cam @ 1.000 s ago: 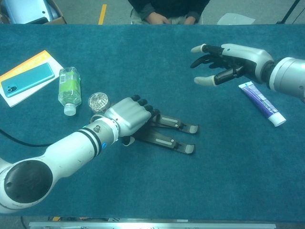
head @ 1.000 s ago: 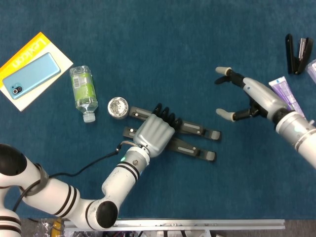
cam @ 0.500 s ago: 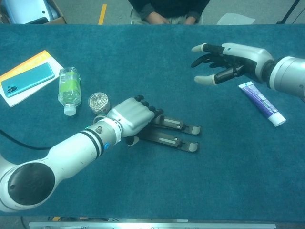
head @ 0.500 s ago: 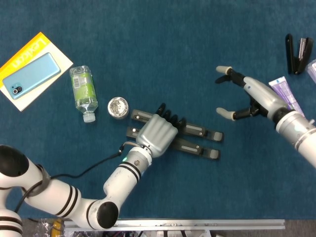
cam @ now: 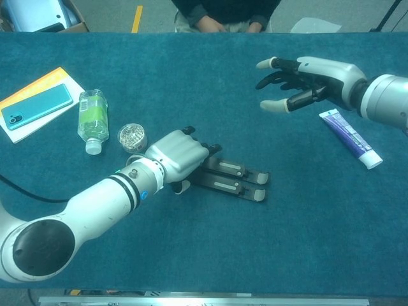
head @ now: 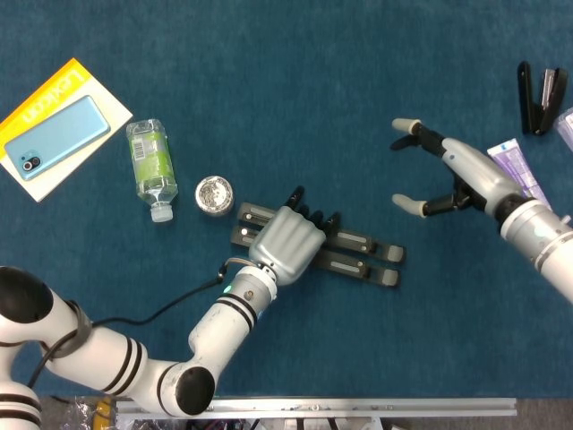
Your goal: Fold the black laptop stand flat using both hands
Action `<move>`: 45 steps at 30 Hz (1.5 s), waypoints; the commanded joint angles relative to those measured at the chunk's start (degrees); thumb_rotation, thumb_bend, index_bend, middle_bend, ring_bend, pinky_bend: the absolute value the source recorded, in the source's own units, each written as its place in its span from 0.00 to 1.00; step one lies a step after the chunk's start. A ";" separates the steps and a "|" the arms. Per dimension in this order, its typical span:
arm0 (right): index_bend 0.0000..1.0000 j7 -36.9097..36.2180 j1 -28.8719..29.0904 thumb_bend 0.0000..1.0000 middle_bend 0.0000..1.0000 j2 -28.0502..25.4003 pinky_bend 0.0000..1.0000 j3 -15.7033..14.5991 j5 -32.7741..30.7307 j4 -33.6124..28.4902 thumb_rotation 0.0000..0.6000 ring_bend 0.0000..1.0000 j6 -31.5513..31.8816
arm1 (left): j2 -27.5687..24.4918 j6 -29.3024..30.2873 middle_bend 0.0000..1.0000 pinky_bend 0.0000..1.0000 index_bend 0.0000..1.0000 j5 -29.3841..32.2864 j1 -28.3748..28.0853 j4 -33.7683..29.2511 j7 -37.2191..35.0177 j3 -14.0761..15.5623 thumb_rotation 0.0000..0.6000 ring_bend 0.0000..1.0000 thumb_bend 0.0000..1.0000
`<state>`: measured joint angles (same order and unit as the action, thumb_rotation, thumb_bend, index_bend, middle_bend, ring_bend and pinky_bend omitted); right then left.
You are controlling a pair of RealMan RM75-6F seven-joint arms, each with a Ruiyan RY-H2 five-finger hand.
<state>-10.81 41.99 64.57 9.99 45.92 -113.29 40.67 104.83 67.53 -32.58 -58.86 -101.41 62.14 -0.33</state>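
Our left hand (head: 285,242) presses laptop stand (head: 358,253) near flat on bench (head: 295,90); right hand (head: 443,175) hovers spread, empty. Next: bring right in to finish fold.

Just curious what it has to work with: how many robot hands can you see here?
2. The left hand rests on the stand mid-table; the right hand hangs open, off to the right.
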 commanded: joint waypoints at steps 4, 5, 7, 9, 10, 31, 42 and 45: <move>0.00 0.04 -0.01 0.26 0.20 -0.02 0.03 -0.04 -0.24 0.03 0.80 0.00 0.10 | 0.24 -0.20 0.54 0.00 0.04 -0.92 0.36 0.39 -0.76 -0.08 1.00 0.27 0.38; 0.00 0.07 0.00 0.26 0.20 0.00 0.03 -0.05 -0.27 0.02 0.80 0.00 0.14 | 0.25 -0.21 0.55 0.00 0.05 -1.33 0.48 0.47 -1.07 -0.11 1.00 0.28 0.38; 0.00 0.17 0.03 0.26 0.20 0.02 0.03 -0.08 -0.33 0.01 0.80 0.00 0.19 | 0.16 -0.20 0.56 0.00 0.06 -1.99 0.72 0.52 -1.56 -0.07 1.00 0.29 0.39; 0.00 0.24 0.09 0.26 0.20 0.09 0.03 -0.07 -0.45 -0.03 0.80 0.00 0.25 | 0.05 -0.24 0.57 0.00 0.06 -2.36 0.90 0.54 -1.84 -0.07 1.00 0.31 0.40; 0.00 0.27 0.11 0.26 0.20 0.11 0.03 -0.05 -0.48 -0.07 0.80 0.00 0.27 | 0.02 -0.26 0.58 0.00 0.06 -2.47 0.97 0.58 -1.96 -0.08 1.00 0.31 0.40; 0.00 1.50 -1.54 0.26 0.19 -1.75 0.03 -0.35 1.09 -1.12 0.80 0.00 3.60 | -7.05 2.39 0.12 0.00 0.00 -9.80 4.20 -6.76 -7.26 -0.73 1.00 0.01 0.40; 0.00 3.68 -7.58 0.26 0.17 -5.05 0.03 -2.07 7.78 -2.22 0.80 0.00 12.65 | -18.08 4.66 0.05 0.00 0.00 -27.24 12.65 -8.99 -28.46 -0.25 1.00 0.00 0.40; 0.00 4.36 -9.82 0.26 0.16 -5.64 0.03 -2.72 10.36 -2.30 0.80 0.00 15.99 | -20.50 5.28 0.04 0.00 0.00 -31.75 14.90 -6.86 -34.98 -0.19 1.00 0.00 0.40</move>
<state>-7.01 33.70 59.57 7.81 54.63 -115.40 54.81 87.65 71.75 -59.22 -47.04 -109.93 33.35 -0.69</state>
